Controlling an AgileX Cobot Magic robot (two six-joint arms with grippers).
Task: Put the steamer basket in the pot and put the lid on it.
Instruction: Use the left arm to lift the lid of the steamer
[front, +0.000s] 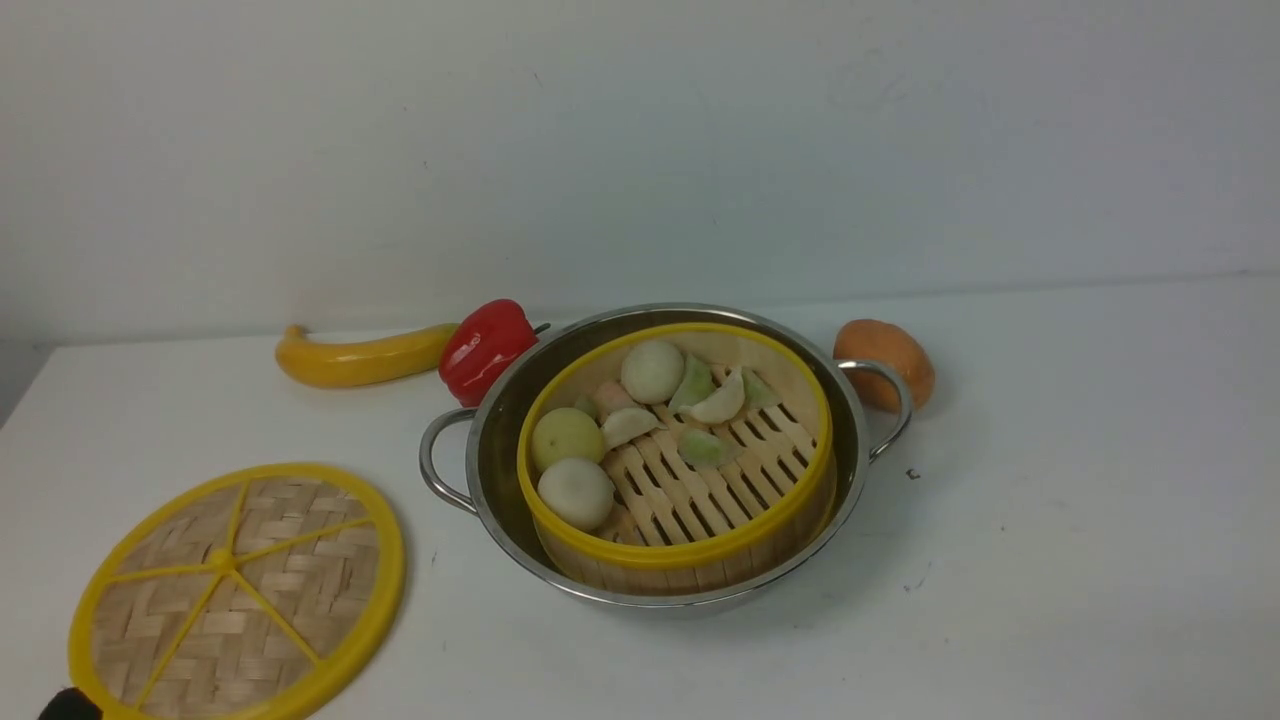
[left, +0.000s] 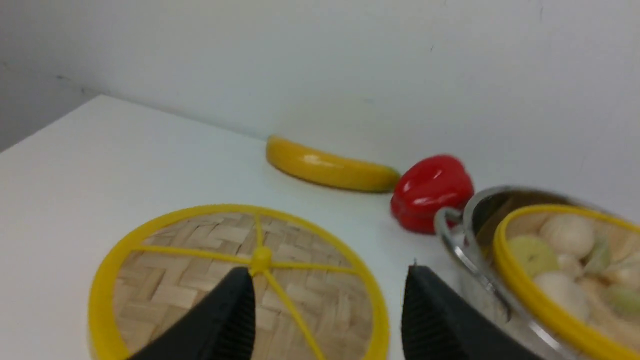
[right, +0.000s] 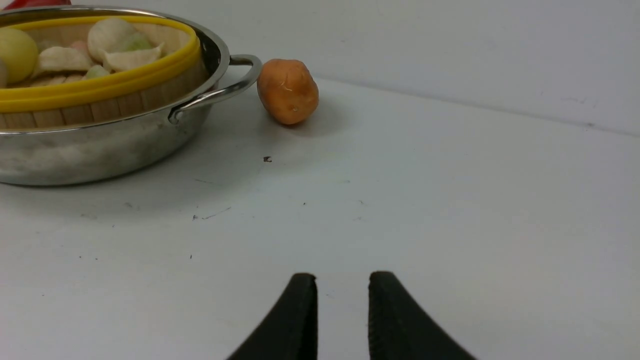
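White tabletop (front: 445, 600) shows between lid (front: 235, 590) and pot (front: 495, 450).

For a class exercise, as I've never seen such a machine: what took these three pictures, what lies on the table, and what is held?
A two-armed robot with black grippers. One camera looks forward between the arms; one sits on each wrist. On the white table: a steel pot holding a yellow-rimmed bamboo steamer basket of dumplings, a woven bamboo lid, a yellow banana, a red pepper, an orange-brown potato. The left gripper is open by the lid; the right gripper is slightly open. Neither holds anything.
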